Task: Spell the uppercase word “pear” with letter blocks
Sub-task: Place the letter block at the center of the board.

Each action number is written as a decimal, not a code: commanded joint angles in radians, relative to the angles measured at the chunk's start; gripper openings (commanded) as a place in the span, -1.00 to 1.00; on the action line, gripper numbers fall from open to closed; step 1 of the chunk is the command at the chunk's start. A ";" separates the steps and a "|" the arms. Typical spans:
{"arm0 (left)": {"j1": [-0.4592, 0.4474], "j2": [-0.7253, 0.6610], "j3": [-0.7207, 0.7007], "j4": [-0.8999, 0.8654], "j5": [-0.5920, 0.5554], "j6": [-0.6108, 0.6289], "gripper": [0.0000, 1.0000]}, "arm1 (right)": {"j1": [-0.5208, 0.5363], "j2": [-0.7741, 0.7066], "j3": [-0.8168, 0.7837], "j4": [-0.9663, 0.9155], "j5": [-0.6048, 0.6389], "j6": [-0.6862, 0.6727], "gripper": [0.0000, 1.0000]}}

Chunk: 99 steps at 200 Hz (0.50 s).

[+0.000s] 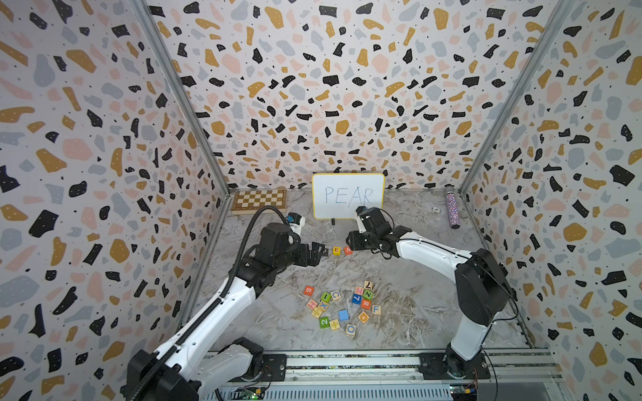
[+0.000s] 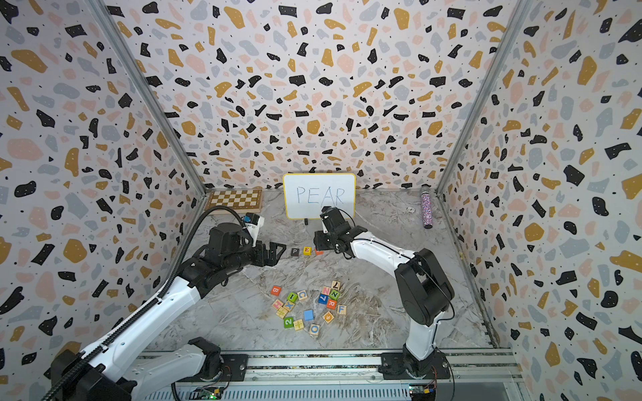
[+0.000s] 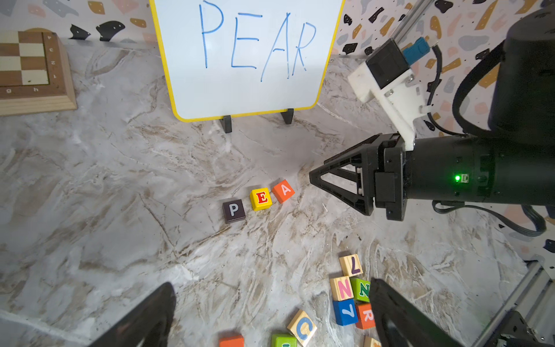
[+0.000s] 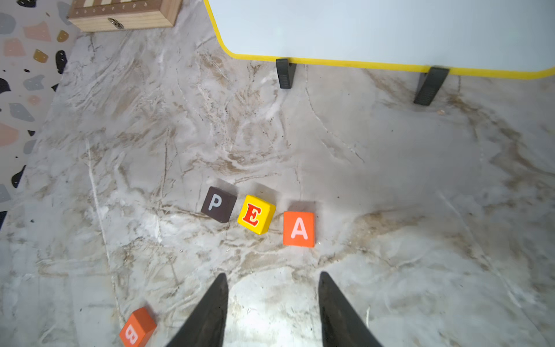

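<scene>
The P block, E block and A block are sitting in a row running toward three o'clock, while the R block is lying in the pile at six o'clock. The left gripper is hanging spread wide at their nine o'clock; the right gripper, at three o'clock, is holding its jaws parted around nothing.

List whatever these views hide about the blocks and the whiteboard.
- A block: in a top view, the right hand covers most of it, letter included.
- Whiteboard writing: right wrist view, cut off by the picture's edge.
- Orange block: left wrist view, the picture's edge cuts off its letter.
</scene>
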 commanded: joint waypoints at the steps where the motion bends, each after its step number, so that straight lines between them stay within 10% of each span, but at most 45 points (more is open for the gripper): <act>1: 0.002 -0.044 0.011 -0.024 0.077 0.027 0.99 | -0.005 -0.079 -0.051 -0.035 -0.003 -0.052 -0.01; 99: -0.117 -0.230 -0.162 -0.065 0.168 0.115 0.94 | 0.032 -0.321 -0.352 -0.074 -0.040 -0.115 -0.06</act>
